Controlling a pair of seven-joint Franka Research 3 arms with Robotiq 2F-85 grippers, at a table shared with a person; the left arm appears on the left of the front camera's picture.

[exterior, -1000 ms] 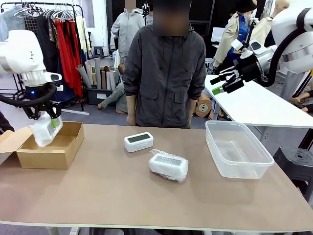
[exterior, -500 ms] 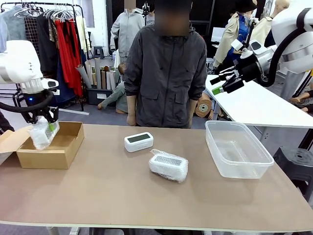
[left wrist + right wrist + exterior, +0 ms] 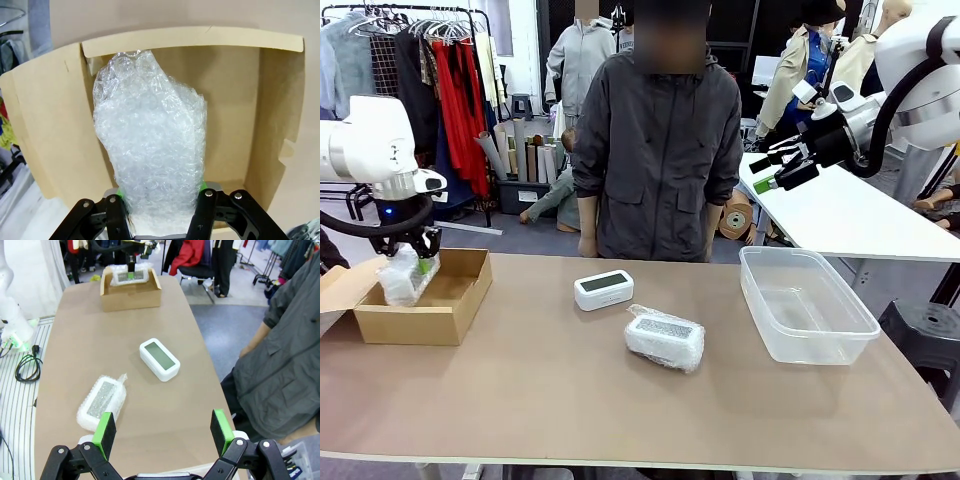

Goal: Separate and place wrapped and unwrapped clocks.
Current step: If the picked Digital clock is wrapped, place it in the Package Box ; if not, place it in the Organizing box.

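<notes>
The left end effector [image 3: 412,250] is gripping one wrapped clock [image 3: 150,150] in the box [image 3: 460,300], the right end effector [image 3: 162,432] is idling released, and the other wrapped clock [image 3: 665,338] and bare clock [image 3: 603,289] are waiting unsorted.

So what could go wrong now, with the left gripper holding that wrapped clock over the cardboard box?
The left gripper pinches the wrapped clock by one end through loose bubble plastic, so it could slip early. It hangs close to a wall of the cardboard box; on release it may catch the edge and tip out.
</notes>
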